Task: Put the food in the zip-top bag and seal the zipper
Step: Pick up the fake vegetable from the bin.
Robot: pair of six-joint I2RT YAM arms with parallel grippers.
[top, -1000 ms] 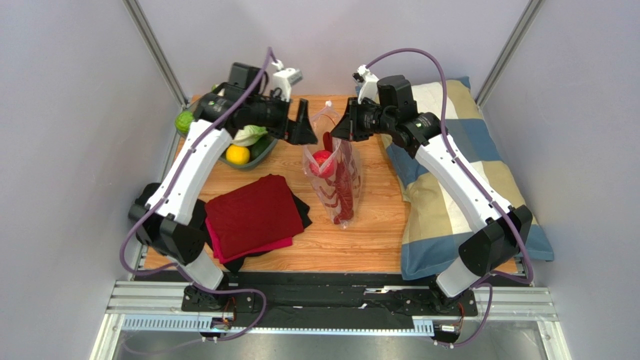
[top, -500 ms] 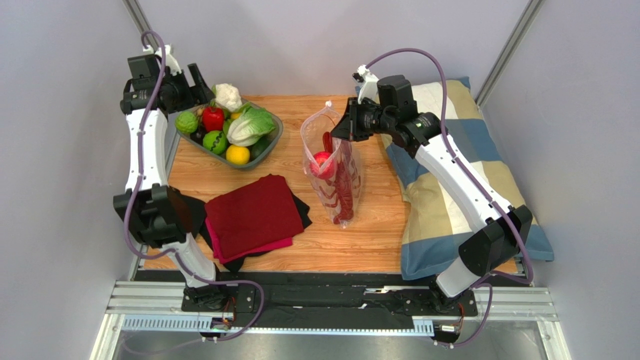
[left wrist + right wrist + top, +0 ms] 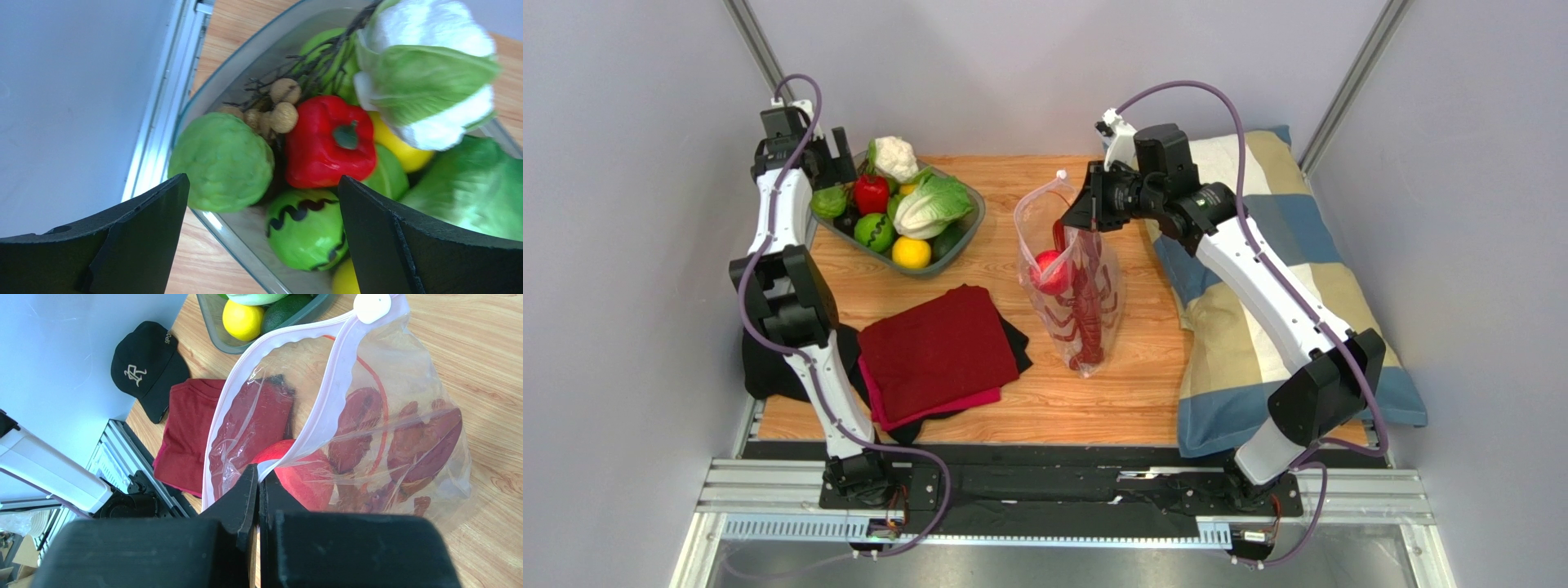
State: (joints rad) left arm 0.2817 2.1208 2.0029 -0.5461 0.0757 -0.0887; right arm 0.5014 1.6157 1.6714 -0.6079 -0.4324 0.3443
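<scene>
Right end effector [image 3: 258, 471] clamps the zipper [image 3: 326, 398] — left end effector [image 3: 263, 184] (spread wide) hovers near the green ball [image 3: 221, 162].

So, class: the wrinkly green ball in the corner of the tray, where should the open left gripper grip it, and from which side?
Probably across its widest middle, straight down from above. The green ball is round and sits against the tray wall, with a red pepper crowding its other side, so only its top is free. The left gripper hangs open above it.
</scene>
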